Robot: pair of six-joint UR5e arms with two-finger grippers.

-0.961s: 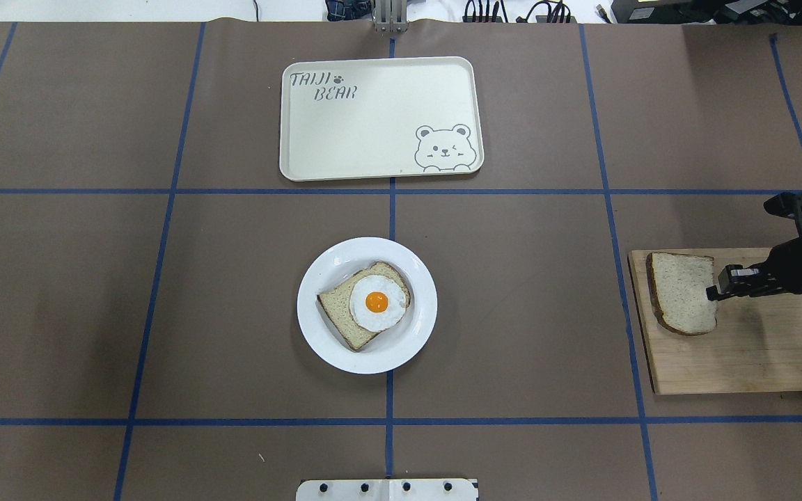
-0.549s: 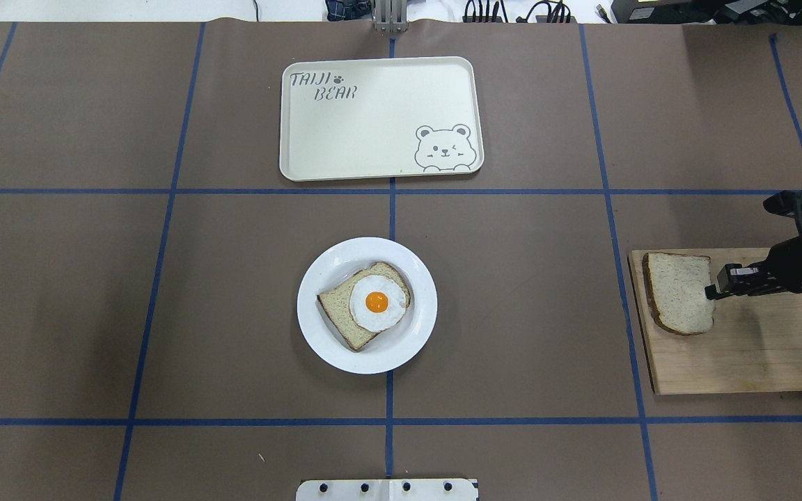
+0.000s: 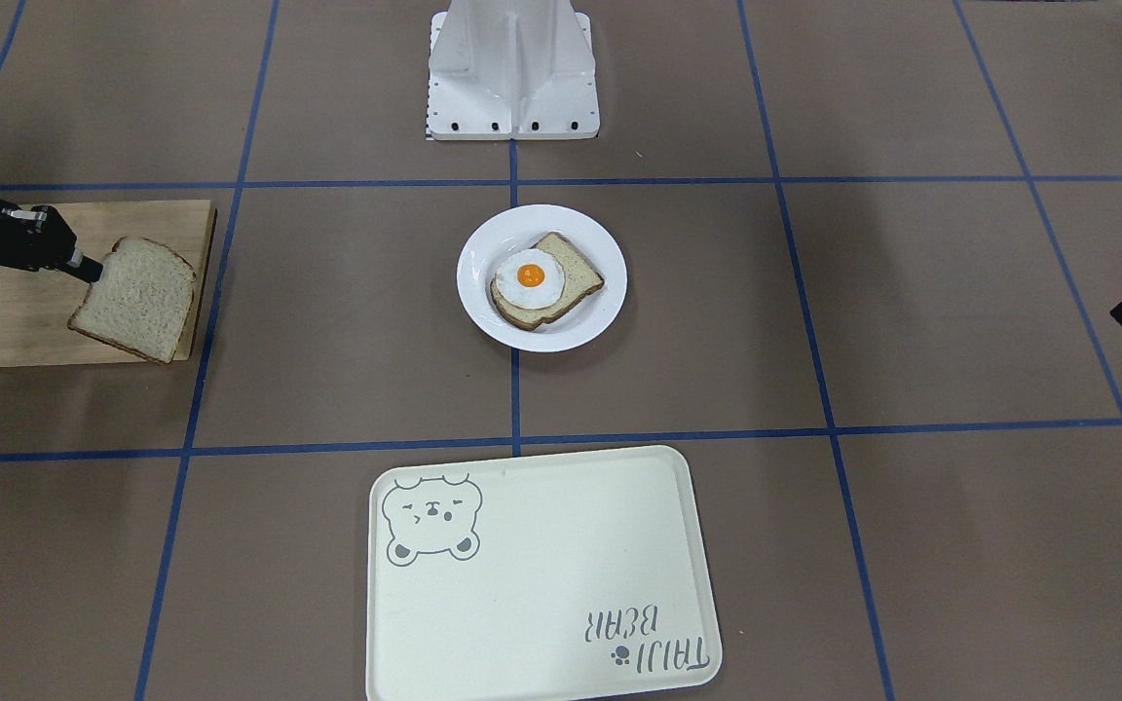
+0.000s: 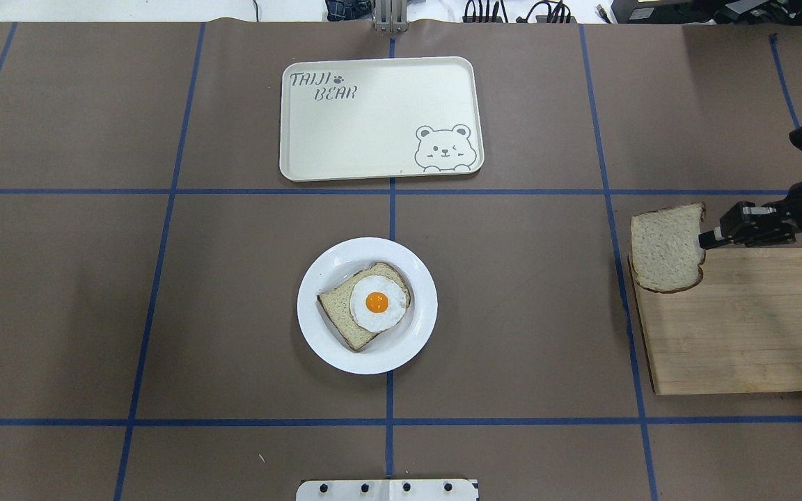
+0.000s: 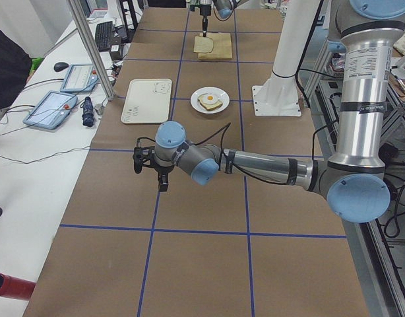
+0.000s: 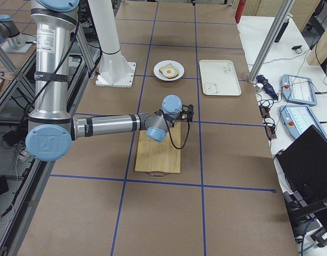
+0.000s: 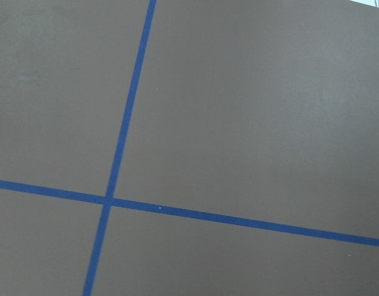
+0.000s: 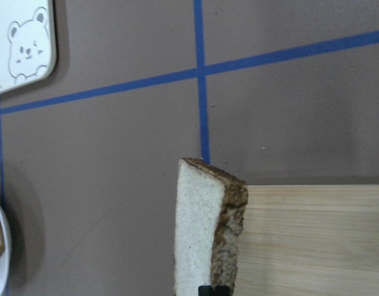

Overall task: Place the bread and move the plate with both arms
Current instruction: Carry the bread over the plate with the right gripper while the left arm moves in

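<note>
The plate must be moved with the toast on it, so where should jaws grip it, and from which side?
Probably the wide rim of the plate on the robot's left, approached low from that side, one jaw above, one below. The plate is shallow and the egg-topped slice fills its middle, leaving the rim bare.

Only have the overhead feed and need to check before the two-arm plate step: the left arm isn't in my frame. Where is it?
Observer: The exterior left view shows the left gripper hovering over bare table paper, well short of the plate.
Operator: What's under its wrist camera?
Observer: Only paper and a blue tape crossing.
Operator: Is the bread off the board?
Observer: The right wrist view shows the bread edge-on, pinched by the right gripper and hanging in front of the cutting board. It looks lifted.
</note>
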